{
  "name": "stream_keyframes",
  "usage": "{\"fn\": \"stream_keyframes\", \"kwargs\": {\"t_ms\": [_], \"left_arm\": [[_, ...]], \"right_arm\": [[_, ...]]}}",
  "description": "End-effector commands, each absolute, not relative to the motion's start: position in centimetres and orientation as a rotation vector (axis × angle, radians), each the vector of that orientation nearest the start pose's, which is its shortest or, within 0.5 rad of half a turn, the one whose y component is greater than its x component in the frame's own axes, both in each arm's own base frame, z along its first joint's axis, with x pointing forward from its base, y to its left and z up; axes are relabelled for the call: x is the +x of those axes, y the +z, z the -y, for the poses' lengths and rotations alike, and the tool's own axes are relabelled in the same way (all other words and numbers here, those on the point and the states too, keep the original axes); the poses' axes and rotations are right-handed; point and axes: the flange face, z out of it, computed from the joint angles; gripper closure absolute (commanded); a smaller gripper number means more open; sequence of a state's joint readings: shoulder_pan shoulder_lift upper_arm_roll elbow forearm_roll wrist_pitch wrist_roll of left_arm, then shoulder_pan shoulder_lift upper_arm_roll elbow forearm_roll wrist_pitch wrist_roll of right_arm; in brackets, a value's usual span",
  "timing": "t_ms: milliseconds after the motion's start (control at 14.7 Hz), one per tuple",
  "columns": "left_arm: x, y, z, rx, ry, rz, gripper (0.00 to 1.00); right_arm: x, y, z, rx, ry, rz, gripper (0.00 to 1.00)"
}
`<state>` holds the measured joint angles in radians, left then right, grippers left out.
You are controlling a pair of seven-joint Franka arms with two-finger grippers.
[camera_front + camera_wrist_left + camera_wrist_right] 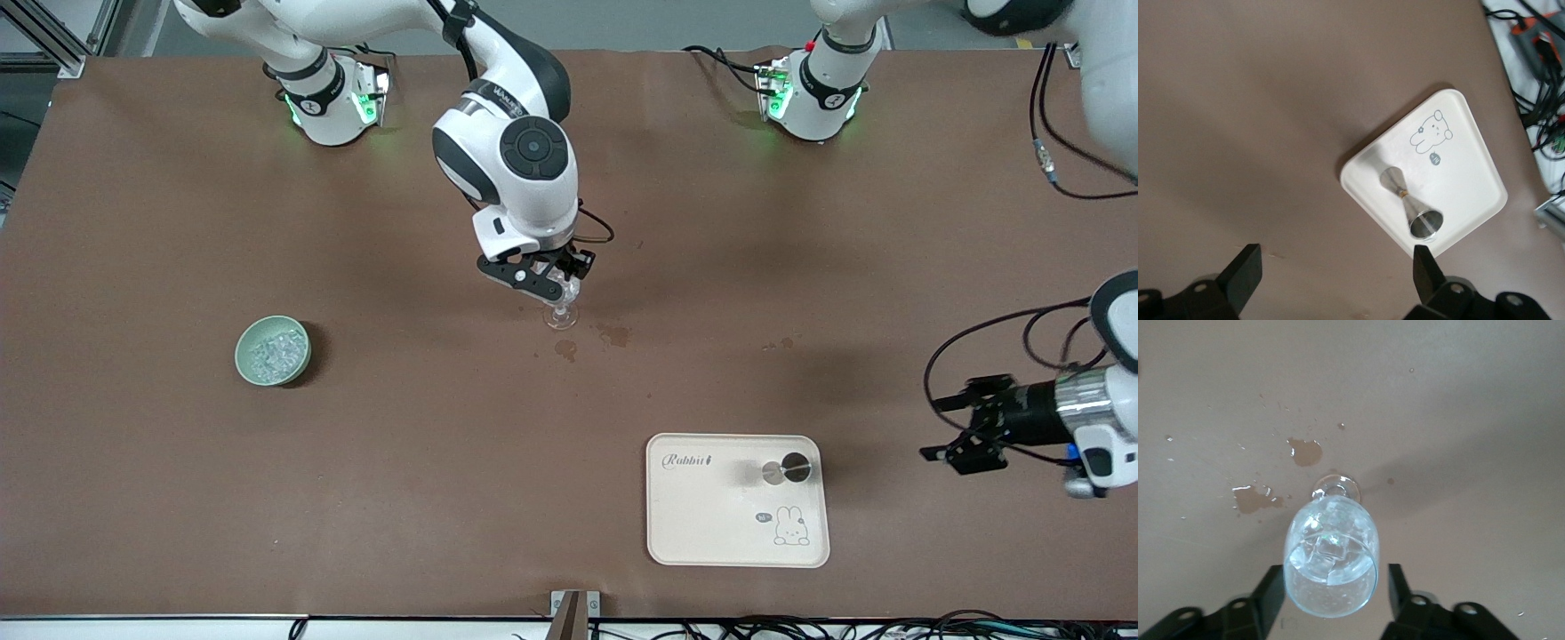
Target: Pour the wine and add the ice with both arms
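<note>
A clear stemmed glass [561, 313] stands mid-table with ice chunks [1328, 543] in its bowl. My right gripper [556, 283] is over it, open, with a finger on each side of the glass bowl [1331, 587]. More ice [271, 352] fills a pale green bowl [249, 334] toward the right arm's end. The silver jigger [787, 469] stands on a cream tray [702, 520]; it also shows in the left wrist view [1408, 203]. My left gripper [965, 437] is open and empty in the air beside the tray, toward the left arm's end [1336, 277].
Brown wet spots [613, 335] lie on the table beside the glass's foot, and they also show in the right wrist view [1305, 451]. Cables [1538, 100] hang off the table edge near the tray [1471, 180].
</note>
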<state>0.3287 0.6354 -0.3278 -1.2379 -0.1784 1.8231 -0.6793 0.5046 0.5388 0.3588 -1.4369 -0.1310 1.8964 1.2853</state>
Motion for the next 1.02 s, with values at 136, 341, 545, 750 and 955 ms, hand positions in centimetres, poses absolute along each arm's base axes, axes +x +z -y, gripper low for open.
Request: {"fn": "stream_keyframes", "kwargs": {"t_ms": [136,341,545,750,955], "left_arm": [[68.0,52.7,-2.4,-3.148,-0.021,0.658,0.0],[64.9,58.6,-1.5,-3.151,-0.086,0.396,0.0],[60.9,62.1,-0.1,-3.103,-0.128,0.162,0.0],[56.4,62.6,0.3,-3.121,-0.083,0.145,0.0],[52.9,61.4,1.9,-3.132,-0.025,0.106,0.0]], "right_arm": [[51.2,50.7,-43.3,-3.027,-0.063,-0.777,0.0],[53.3,57.9,-34.9,-2.996,-0.16,-0.886,0.0],[55.0,62.0,-23.7,-3.115,-0.149,-0.812,0.0],[55.1,65.6,-14.6,-3.178,-0.132,-0.671,0.0],[53.8,67.7,-6.9,-3.16,-0.013,-0.547,0.0]]}}
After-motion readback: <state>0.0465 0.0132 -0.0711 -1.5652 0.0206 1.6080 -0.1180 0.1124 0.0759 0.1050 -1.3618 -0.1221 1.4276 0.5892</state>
